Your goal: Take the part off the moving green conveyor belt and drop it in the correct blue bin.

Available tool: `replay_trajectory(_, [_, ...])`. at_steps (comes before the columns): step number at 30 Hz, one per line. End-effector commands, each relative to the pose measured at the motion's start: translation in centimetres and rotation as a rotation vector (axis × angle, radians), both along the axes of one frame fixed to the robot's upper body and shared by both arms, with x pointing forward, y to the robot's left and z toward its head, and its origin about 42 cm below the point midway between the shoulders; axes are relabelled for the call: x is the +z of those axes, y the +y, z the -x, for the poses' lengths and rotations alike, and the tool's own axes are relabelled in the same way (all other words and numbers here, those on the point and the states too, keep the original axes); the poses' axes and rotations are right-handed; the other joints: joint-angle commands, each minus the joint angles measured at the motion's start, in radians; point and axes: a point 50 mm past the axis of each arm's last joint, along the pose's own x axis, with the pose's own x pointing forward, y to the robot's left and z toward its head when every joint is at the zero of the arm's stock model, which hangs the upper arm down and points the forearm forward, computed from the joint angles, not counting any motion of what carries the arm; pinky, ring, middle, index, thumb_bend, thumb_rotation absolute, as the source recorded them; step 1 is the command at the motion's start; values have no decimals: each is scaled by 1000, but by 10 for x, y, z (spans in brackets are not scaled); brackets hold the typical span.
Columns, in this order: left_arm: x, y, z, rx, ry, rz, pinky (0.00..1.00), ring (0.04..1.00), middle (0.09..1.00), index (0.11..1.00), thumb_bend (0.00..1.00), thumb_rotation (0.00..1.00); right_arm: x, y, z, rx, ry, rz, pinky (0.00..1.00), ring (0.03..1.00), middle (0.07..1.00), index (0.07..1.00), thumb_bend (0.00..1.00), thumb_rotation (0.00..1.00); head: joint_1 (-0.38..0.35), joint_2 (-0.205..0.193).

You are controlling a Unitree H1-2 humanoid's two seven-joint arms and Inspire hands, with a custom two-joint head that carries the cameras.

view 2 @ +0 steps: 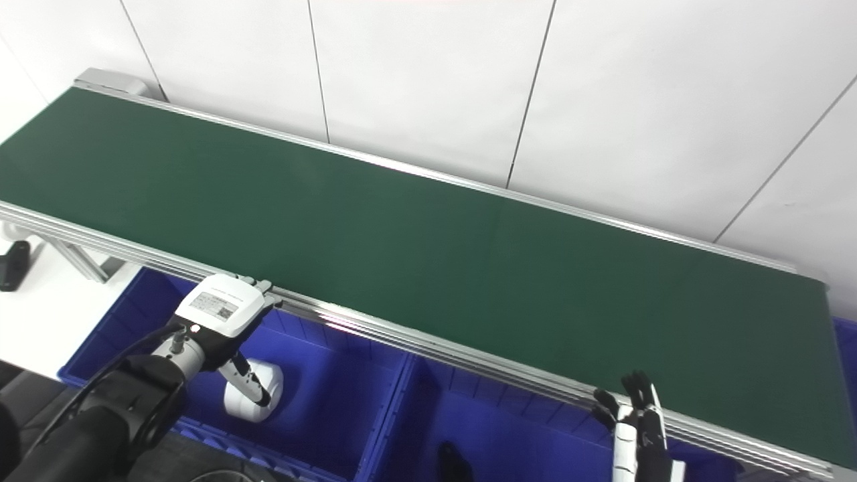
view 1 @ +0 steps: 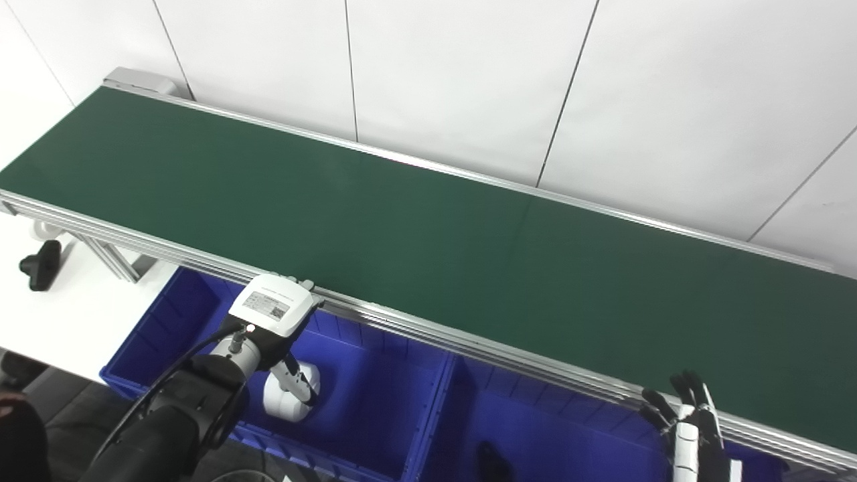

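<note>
The green conveyor belt [view 1: 428, 248] runs from upper left to lower right and carries no part. A round white part [view 1: 289, 400] is in the left blue bin [view 1: 375, 402], right under my left hand [view 1: 271, 311]. The hand hangs palm down over that bin, against the belt's near rail. Its thumb lies across the part, and its fingertips show past the hand's far edge. It does not grip the part. My right hand [view 1: 689, 422] is at the bottom right by the near rail, fingers up and apart, holding nothing.
A second blue bin [view 1: 569, 435] sits to the right of the first, with a dark object [view 1: 492, 462] in it. The aluminium rail [view 1: 469, 345] runs above both bins. A black knob [view 1: 40, 264] lies on the white surface at the left.
</note>
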Motion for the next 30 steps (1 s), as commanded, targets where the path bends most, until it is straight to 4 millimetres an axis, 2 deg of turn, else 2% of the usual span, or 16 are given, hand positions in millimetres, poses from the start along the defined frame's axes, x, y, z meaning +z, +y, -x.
replay_trajectory(1, [12, 2, 0, 6, -53, 0, 898, 923, 941, 863, 804, 538, 10, 3, -4, -1, -62, -2, 719, 760, 893, 898, 579, 796, -8, 2])
replay_trajectory(5, [27, -5, 11, 16, -75, 156, 858, 886, 922, 870, 818, 497, 9, 5, -2, 1, -66, 0, 721, 757, 894, 898, 569, 800, -45, 9])
replay_trajectory(10, [71, -30, 39, 86, -61, 658, 826, 892, 932, 908, 805, 485, 8, 10, -1, 17, -61, 24, 723, 760, 903, 909, 587, 834, -105, 21])
replay_trajectory(13, [92, -36, 49, 100, 8, 963, 837, 934, 966, 954, 770, 544, 9, 18, -1, 16, -54, 33, 710, 767, 909, 915, 555, 840, -171, 30])
replay_trajectory(14, [96, -37, 51, 88, 15, 1036, 830, 937, 972, 962, 763, 557, 9, 21, -1, 18, -54, 37, 708, 768, 910, 918, 542, 842, -171, 30])
replay_trajectory(15, [99, -36, 52, 73, 17, 1103, 813, 931, 974, 966, 760, 574, 10, 25, -2, 19, -55, 42, 706, 766, 910, 921, 539, 844, -220, 34])
replay_trajectory(16, [101, -37, 52, 61, 11, 1164, 804, 932, 980, 970, 749, 591, 11, 29, -2, 20, -55, 46, 707, 765, 909, 924, 553, 851, -220, 34])
replay_trajectory(17, [102, -36, 52, 53, 7, 1212, 806, 931, 981, 969, 757, 627, 12, 33, -3, 20, -55, 48, 708, 767, 913, 930, 563, 859, -267, 36])
replay_trajectory(20, [98, -35, 49, 86, -43, 1313, 841, 934, 980, 982, 732, 665, 14, 48, -4, 6, -57, 48, 701, 764, 913, 928, 562, 860, -334, 35])
replay_trajectory(21, [95, -35, 48, 113, -73, 1340, 858, 934, 979, 982, 709, 651, 13, 53, -5, 2, -56, 43, 703, 765, 914, 928, 564, 859, -383, 34])
replay_trajectory(22, [93, -34, 47, 131, -93, 1355, 868, 932, 973, 974, 701, 617, 13, 57, -5, 0, -56, 41, 705, 767, 914, 927, 572, 859, -383, 34])
replay_trajectory(23, [86, -37, 46, 161, -137, 1363, 872, 930, 971, 971, 695, 611, 12, 62, -5, -1, -56, 46, 706, 767, 914, 928, 574, 863, -432, 27])
replay_trajectory(24, [81, -39, 45, 178, -167, 1365, 874, 929, 969, 970, 688, 625, 12, 65, -5, -1, -56, 51, 706, 767, 915, 930, 575, 872, -432, 27])
replay_trajectory(27, [51, -50, 44, 188, -229, 1356, 865, 940, 978, 968, 678, 602, 11, 77, -6, -8, -55, 51, 702, 764, 912, 929, 537, 875, -482, 13])
replay_trajectory(28, [42, -54, 45, 185, -233, 1360, 882, 956, 989, 973, 657, 532, 11, 79, -6, -9, -54, 48, 712, 772, 910, 925, 520, 875, -482, 13])
replay_trajectory(30, [20, -69, 54, 171, -171, 1417, 936, 976, 988, 993, 661, 550, 10, 84, -6, -12, -48, 49, 718, 785, 906, 915, 524, 867, -519, 6])
